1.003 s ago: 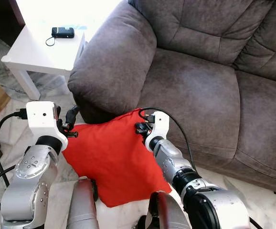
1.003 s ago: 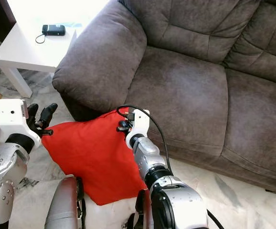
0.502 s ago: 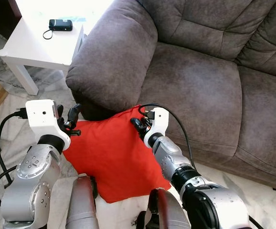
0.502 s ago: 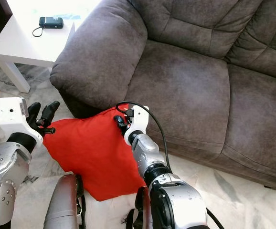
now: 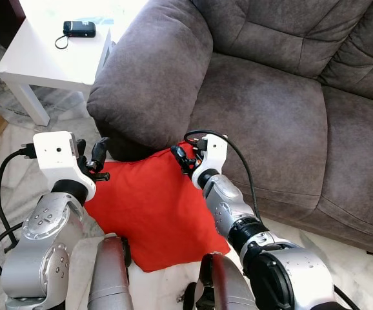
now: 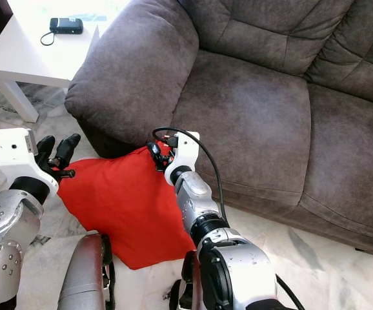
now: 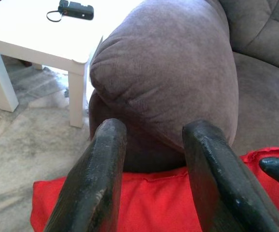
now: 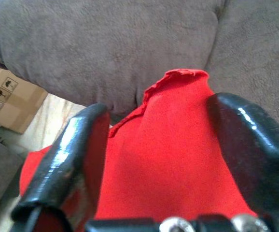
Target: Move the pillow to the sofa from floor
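The right gripper (image 8: 149,159) is set at the upper corner of the red pillow (image 5: 151,210), its two black fingers (image 8: 64,154) spread with the red cloth bunched between them; whether the cloth is actually pinched cannot be told. The left gripper (image 7: 151,169) is held at the pillow's opposite corner, its fingers (image 7: 93,179) apart and empty, the red edge lying just below them.

The pillow is seen against the front of the grey sofa (image 5: 264,110), its top corner raised to the front edge of the seat cushion, below the rounded armrest (image 5: 151,71), and its lower corner down near the pale marble floor (image 6: 283,242); whether that corner touches the floor cannot be told.

Beside the armrest a white side table (image 5: 38,61) is placed, with a small black device and its cord (image 5: 78,29) lying on top. A cardboard box (image 8: 4,94) with printed handling symbols is visible in the right wrist view; no wording on it can be read.
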Tool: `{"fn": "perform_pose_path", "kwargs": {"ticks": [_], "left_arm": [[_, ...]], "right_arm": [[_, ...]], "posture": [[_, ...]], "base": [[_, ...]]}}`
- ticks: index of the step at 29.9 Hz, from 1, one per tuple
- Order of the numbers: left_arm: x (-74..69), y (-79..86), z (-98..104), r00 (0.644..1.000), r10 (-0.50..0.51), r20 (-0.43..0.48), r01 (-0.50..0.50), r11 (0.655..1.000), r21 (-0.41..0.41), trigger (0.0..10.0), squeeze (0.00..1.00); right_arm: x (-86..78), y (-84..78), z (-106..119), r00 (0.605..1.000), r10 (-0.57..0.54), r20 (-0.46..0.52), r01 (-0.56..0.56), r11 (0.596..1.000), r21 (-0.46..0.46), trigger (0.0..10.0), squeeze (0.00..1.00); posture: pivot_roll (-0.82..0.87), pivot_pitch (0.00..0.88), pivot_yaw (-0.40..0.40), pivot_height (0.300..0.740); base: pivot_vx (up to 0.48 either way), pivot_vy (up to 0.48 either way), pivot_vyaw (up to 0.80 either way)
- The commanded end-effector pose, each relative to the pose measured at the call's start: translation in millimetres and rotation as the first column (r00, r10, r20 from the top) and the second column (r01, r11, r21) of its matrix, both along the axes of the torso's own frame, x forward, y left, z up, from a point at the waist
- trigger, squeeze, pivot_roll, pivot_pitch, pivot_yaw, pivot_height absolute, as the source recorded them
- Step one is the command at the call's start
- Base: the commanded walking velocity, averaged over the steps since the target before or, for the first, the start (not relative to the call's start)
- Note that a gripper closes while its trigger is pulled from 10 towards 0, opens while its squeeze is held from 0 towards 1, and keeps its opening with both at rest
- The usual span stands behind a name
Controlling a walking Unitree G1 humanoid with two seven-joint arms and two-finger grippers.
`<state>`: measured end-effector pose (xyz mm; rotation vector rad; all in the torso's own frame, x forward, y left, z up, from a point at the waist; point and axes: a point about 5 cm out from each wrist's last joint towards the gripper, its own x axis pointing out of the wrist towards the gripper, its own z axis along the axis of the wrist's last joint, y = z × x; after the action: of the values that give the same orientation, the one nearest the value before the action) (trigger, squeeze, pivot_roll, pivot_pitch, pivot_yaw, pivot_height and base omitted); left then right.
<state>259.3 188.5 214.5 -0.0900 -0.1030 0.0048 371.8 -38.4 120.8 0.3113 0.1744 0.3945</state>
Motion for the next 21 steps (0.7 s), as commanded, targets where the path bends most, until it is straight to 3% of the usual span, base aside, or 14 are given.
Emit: {"fn": "perform_pose_path", "kwargs": {"ticks": [1,12,13,21], "left_arm": [[-6.4,-2.8,1,1.000,-0.010,0.004,0.010,1.000,-0.012,10.0,0.00],[-10.9,-1.8,0,1.000,-0.004,-0.009,0.004,1.000,-0.012,10.0,0.00],[-11.3,-1.8,0,1.000,-0.004,-0.011,0.004,1.000,-0.011,10.0,0.00],[-14.7,-1.5,1,1.000,-0.003,-0.014,0.002,1.000,-0.013,10.0,0.00]], "right_arm": [[-4.2,-5.8,-12,0.999,-0.017,-0.031,0.016,0.999,-0.033,10.0,1.00],[-11.5,-15.8,-32,0.995,-0.041,-0.094,0.032,0.995,-0.093,10.0,1.00],[-12.5,-15.6,-34,0.994,-0.037,-0.104,0.028,0.996,-0.087,10.0,0.03],[-19.6,-15.0,-45,0.986,-0.036,-0.160,0.028,0.998,-0.050,10.0,0.00]], "posture": [[0.23,0.333,-0.216,0.626],[0.24,0.349,-0.216,0.626],[0.24,0.350,-0.215,0.626],[0.25,0.364,-0.211,0.626]], "base": [[0.000,0.000,0.00],[0.000,0.000,0.00],[0.000,0.000,0.00],[0.000,0.000,0.00]]}}
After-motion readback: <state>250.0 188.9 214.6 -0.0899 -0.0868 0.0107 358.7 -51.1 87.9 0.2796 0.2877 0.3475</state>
